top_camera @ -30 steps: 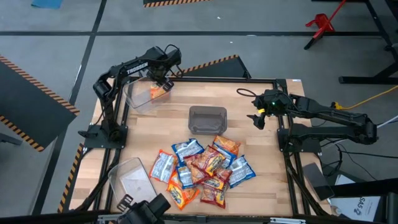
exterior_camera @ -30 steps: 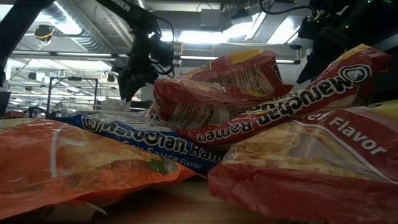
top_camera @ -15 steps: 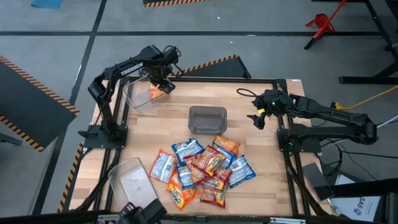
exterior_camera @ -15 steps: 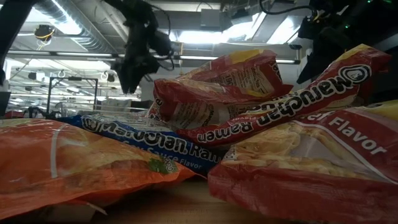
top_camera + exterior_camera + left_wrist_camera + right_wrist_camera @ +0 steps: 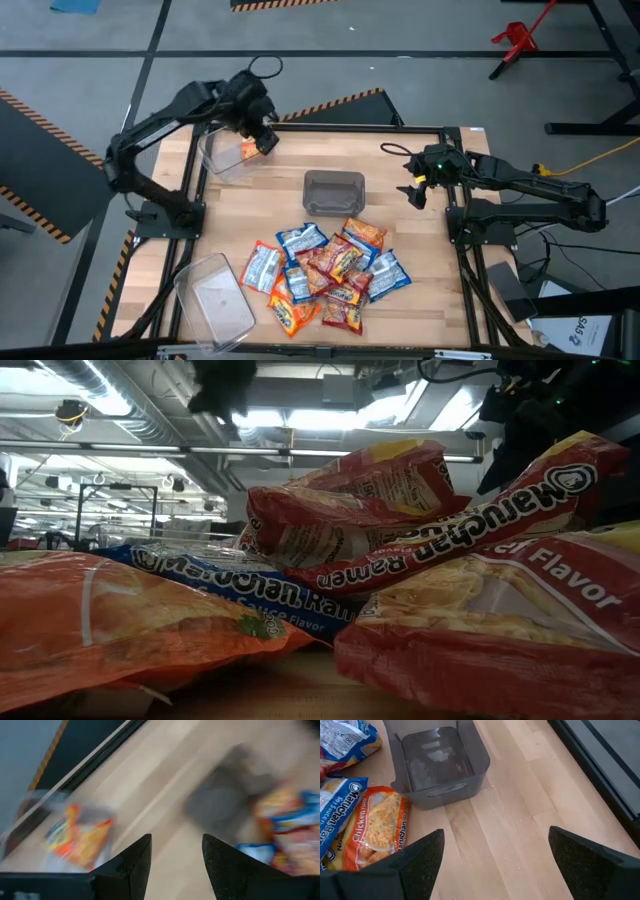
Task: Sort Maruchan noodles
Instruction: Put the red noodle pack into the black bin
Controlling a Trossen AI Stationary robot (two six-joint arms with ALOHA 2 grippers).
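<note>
Lab: hazard-striped floor [image 5: 40,110], ceiling ducts [image 5: 130,400]

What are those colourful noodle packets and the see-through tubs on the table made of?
The noodle packets look like thin glossy plastic film: they crinkle and catch glare. The tubs seem to be clear rigid plastic, since the wood shows through; the middle one looks smoky grey. The table appears to be pale bare wood with visible grain.

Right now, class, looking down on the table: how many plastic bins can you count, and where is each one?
3: a clear bin at the table's far left holding one orange packet, a grey bin at centre, empty, and a clear bin at near left.
</note>
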